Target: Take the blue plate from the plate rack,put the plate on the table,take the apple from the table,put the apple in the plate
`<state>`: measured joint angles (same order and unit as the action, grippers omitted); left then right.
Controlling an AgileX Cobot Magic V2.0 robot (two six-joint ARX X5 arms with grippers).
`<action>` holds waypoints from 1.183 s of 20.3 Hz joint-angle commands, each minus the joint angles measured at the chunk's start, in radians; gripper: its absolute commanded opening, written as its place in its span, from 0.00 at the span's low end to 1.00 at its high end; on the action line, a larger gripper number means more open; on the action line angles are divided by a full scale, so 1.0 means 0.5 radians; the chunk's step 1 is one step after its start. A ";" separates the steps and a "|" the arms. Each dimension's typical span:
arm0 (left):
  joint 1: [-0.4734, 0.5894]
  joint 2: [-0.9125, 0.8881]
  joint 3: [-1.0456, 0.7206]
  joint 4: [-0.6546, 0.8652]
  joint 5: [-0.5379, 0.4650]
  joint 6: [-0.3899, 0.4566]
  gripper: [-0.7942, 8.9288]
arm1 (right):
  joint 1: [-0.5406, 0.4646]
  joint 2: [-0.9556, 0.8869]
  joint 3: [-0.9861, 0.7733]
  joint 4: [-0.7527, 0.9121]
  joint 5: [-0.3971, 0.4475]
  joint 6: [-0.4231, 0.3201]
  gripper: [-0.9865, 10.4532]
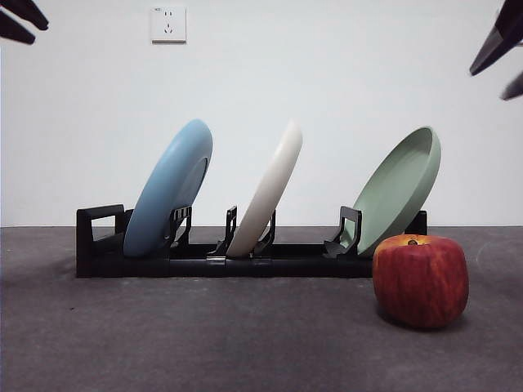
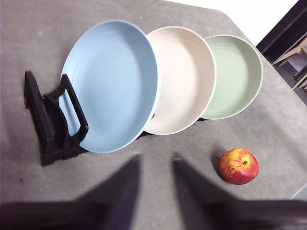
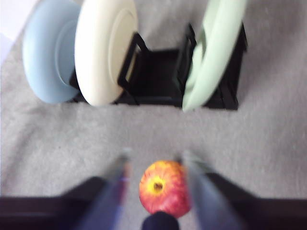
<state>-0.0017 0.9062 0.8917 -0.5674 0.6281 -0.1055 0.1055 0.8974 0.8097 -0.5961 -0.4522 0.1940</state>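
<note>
The rack (image 1: pixel 245 263) sits on the desk (image 1: pixel 204 343), running left to right across the front view. It holds three plates, each standing on edge and leaning to the right in that view:

- The blue plate (image 1: pixel 167 189) occupies the slot nearest the rack's loop end (image 1: pixel 100 238), on the left.
- The white plate (image 1: pixel 266 191) occupies the middle slot.
- The green plate (image 1: pixel 398 189) occupies the slot at the right end.

In the left wrist view the three plates overlap: blue plate (image 2: pixel 111 85) in front of the white plate (image 2: pixel 184 79), which is in front of the green plate (image 2: pixel 235 75).

The apple (image 1: pixel 420 279) rests on the desk, stem dip upward, just in front of the rack's right end and near the green plate, apart from both.

Left hand (image 2: pixel 154 167): jaws spread, nothing between them. It hangs above the desk on the near side of the rack, facing the blue plate, with the apple (image 2: pixel 239 166) off to one side. It touches nothing.

Right hand (image 3: pixel 156 163): jaws spread. It hangs above the apple (image 3: pixel 164 187), which shows between the two jaws in the right wrist view. That view is blurred, but the jaws do not touch the apple; the front view shows the apple on the desk with no hand beside it.

In the front view both arms appear only as dark tips at the top corners
</note>
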 commanded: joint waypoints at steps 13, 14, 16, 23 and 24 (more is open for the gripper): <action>-0.380 0.740 0.529 0.141 -0.208 -0.060 0.44 | 0.002 -0.002 0.008 -0.037 -0.040 -0.001 0.42; -0.426 0.848 0.642 0.108 -0.257 -0.039 0.44 | 0.002 -0.002 0.008 -0.040 -0.040 -0.001 0.42; -0.504 1.033 0.841 0.030 -0.373 0.006 0.44 | 0.002 -0.002 0.008 -0.047 -0.040 -0.002 0.42; -0.649 1.535 1.209 -0.063 -0.573 0.063 0.44 | 0.002 -0.002 0.008 -0.077 -0.037 -0.002 0.42; -0.661 1.569 1.209 -0.065 -0.576 0.063 0.44 | 0.002 -0.002 0.008 -0.077 -0.034 -0.004 0.42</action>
<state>-0.3290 1.6859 1.4986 -0.6022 0.3416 -0.0887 0.1055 0.8967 0.8097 -0.6357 -0.4706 0.1940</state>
